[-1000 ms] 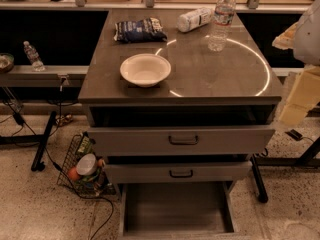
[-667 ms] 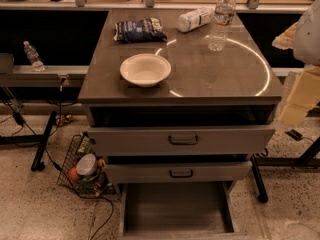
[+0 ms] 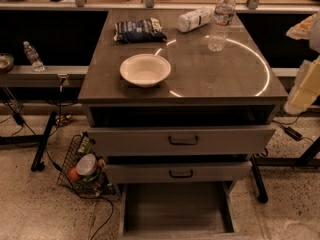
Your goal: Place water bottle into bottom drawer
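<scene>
The water bottle [image 3: 221, 19] stands upright behind and right of the white bowl [image 3: 145, 69], ungrasped; the bottom drawer [image 3: 177, 211], below the bowl, sits pulled out, ready to receive it; the gripper [image 3: 303, 28] waits far right of the bowl, wide open

All that shows of me sits at the right edge of the view. My claw's finger is a stack of blocky, flat-faced shells in pale cream, with angular edges and faces that look yellowish in the warm light. The lowest shell flares out into a paler, rounded foot. Higher up is a cream wedge [image 3: 303, 27] with an uneven outline, and next to it a smooth, rounded white casing [image 3: 316, 34] (cut off by the frame). My claw is open within the view.
</scene>
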### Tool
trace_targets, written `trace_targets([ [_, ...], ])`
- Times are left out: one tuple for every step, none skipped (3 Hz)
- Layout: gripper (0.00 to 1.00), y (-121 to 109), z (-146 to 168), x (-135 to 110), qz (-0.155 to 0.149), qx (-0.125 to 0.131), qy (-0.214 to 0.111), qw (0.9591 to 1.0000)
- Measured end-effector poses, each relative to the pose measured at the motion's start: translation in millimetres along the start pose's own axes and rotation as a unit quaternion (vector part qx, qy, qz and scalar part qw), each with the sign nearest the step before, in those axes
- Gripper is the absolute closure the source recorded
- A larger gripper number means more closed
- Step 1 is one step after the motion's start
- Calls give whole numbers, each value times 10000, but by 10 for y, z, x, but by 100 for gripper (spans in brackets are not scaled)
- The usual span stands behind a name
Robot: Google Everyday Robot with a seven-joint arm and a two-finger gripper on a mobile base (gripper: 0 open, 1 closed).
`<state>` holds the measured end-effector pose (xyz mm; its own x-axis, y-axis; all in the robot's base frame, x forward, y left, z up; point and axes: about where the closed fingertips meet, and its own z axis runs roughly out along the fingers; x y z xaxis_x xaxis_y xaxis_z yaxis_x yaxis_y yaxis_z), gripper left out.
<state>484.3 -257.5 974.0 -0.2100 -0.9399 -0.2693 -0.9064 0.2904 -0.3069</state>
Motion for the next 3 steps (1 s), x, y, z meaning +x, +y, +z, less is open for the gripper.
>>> trace_targets([
  [0, -613, 264, 288, 89, 272, -299, 9991],
  [0, -1181, 471, 462, 252, 610, -650, 9957],
  [0, -1617, 626, 520, 516, 980, -1140, 9873],
])
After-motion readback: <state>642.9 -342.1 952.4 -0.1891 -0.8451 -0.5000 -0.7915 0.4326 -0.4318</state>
